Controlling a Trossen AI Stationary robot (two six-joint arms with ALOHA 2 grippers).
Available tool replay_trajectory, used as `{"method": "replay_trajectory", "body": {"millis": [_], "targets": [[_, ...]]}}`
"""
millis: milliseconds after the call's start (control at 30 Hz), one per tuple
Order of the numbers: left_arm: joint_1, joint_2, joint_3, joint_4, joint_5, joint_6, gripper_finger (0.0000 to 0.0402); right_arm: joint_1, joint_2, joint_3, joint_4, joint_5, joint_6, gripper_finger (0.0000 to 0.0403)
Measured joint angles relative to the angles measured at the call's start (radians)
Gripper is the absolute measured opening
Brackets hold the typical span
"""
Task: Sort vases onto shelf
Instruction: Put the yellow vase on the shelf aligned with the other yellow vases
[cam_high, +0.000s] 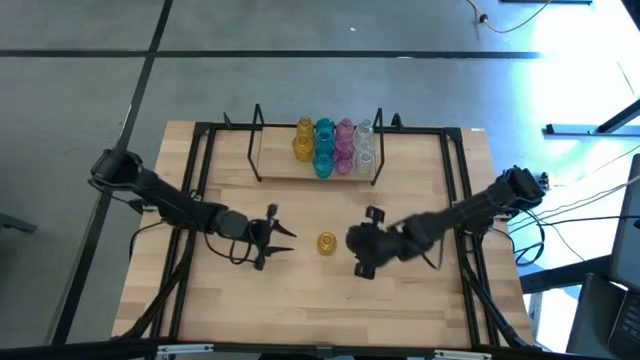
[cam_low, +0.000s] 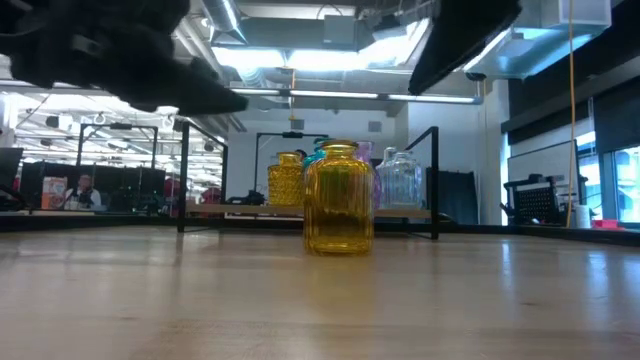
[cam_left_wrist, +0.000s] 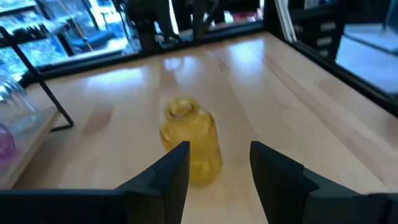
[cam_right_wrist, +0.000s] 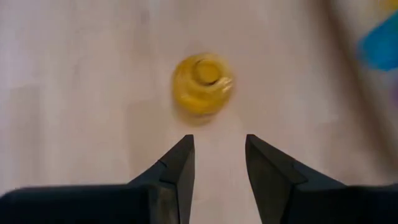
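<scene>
Lone yellow vase (cam_high: 327, 242) stands upright mid-table, bare wood all round it; left gripper (cam_high: 283, 232) sits just on one side, fingers parted, right gripper (cam_high: 366, 240) just on the other, fingers parted, so both flanks of the vase are boxed in; the vase's near and far sides are free. Table (cam_high: 300, 300) near edge: wide bare strip, nothing standing. Between vase and shelf (cam_high: 280, 165): open lane of bare wood. Shelf at far edge: its middle packed with vases (cam_high: 335, 147) in tight rows; its left part is bare board; black wire frames at both short ends block entry from the sides; front is open.
</scene>
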Motion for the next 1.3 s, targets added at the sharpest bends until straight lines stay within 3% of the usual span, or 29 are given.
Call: {"method": "replay_trajectory", "body": {"millis": [100, 167, 433, 767, 1000, 1300], "targets": [[0.021, 0.066, 0.0, 0.115, 0.0, -0.006, 0.0161, 0.077, 0.0, 0.0, -0.021, 0.178, 0.047, 0.0127], [0.033, 0.113, 0.0, 0.186, 0.0, -0.025, 0.0161, 0.116, 0.0, -0.023, -0.005, 0.227, 0.079, 0.0127], [0.054, 0.243, 0.047, 0.284, 0.0, -0.098, 0.0161, 0.204, -0.006, -0.257, 0.137, 0.302, 0.314, 0.0127], [0.082, 0.314, 0.147, 0.199, -0.001, -0.103, 0.0167, 0.236, -0.006, -0.515, 0.549, 0.393, 0.334, 0.0127], [0.082, 0.315, 0.161, 0.188, 0.048, -0.098, 0.0215, 0.235, -0.004, -0.543, 0.596, 0.427, 0.334, 0.0127], [0.082, 0.315, 0.161, 0.198, -0.02, -0.133, 0.0291, 0.235, -0.004, -0.542, 0.604, 0.444, 0.334, 0.0127]]}}
